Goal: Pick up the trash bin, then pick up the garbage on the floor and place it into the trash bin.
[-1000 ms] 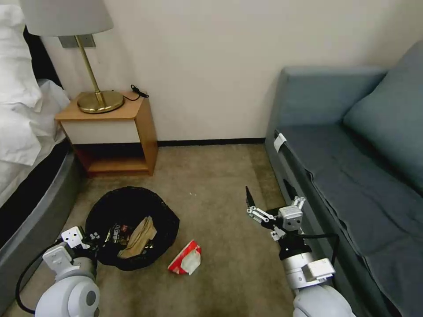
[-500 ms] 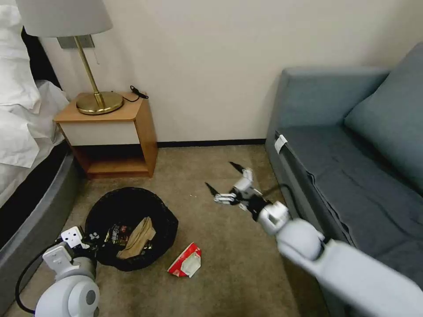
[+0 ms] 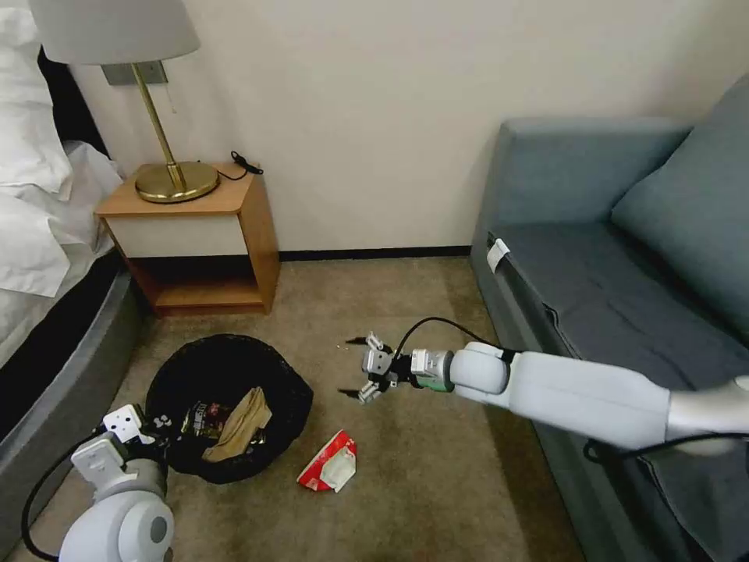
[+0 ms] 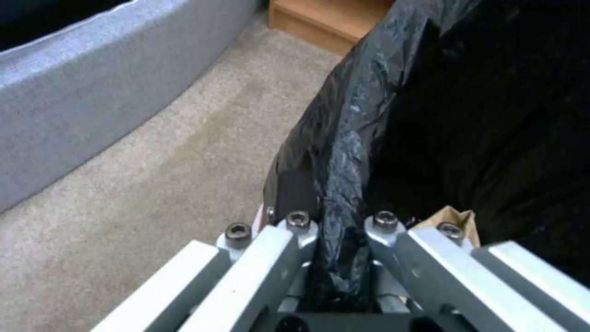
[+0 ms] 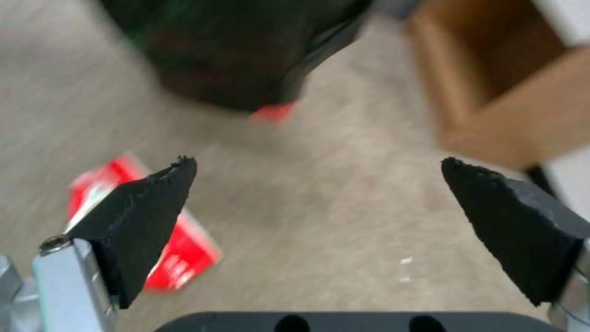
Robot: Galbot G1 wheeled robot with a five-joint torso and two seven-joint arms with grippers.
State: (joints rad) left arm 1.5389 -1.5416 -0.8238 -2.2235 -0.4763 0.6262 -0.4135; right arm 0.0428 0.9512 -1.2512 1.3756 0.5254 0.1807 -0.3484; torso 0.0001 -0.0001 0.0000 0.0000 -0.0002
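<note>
Left claw [image 4: 335, 258]: clenched on trash bin [image 3: 226, 390] liner rim.
Right claw [image 3: 353, 367]: spread wide, empty, above floor.
Carton scrap [image 3: 328, 460]: light, thin; prob. pinch at raised edge.

The trash bin [image 3: 228, 402] is held off the floor at near left, between the bed [image 3: 55, 343] and the carton scrap [image 3: 328, 462], which lies just right of it. The nightstand [image 3: 195, 238] is placed farther back, a lamp [image 3: 160, 117] on it. The sofa [image 3: 624, 312] is found at right.
</note>
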